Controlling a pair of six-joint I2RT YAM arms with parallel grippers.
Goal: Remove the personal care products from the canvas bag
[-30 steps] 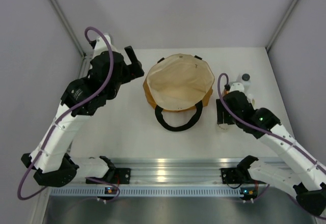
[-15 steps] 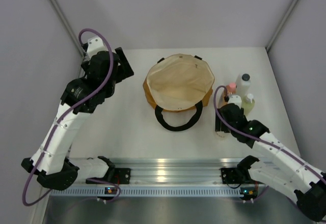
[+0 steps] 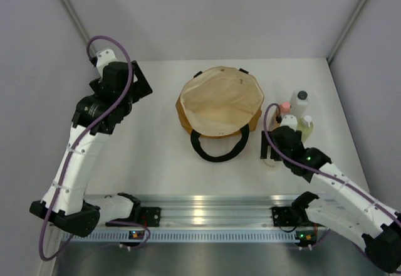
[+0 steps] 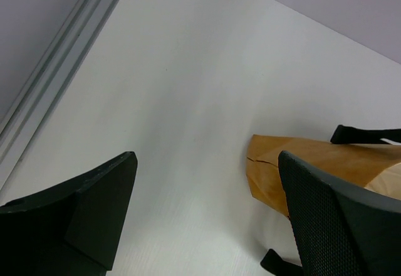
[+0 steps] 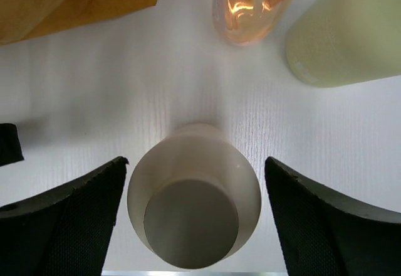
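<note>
Jaws on the right gripper stand apart, one black finger on either side of the short cream cylinder. A thin gap shows between each finger and the cylinder's wall, so nothing is clamped and it stands on its own base on the white table. Its long axis runs straight up, pointing at the wrist above it, and that's what the next move turns on. I'd call the way out a straight lift, because any sideways drift could tip it or shove it into its neighbours. And those neighbours are close: the orange bottle and the yellow-green bottle stand just beyond the cylinder, with the clear bottle, black cap up, behind them toward the far right of the table. All four are grouped to the right of the canvas bag, whose mouth gapes open and shows only cream lining from above. By my reckoning the bag is empty and the job is all but done. Over on the other side, the left gripper hangs in the air with its jaws wide apart and nothing between them. The bag's orange-brown wall is off to its right, and it is well away from the products. Plainly the right arm is the nearer one to everything that counts.
</note>
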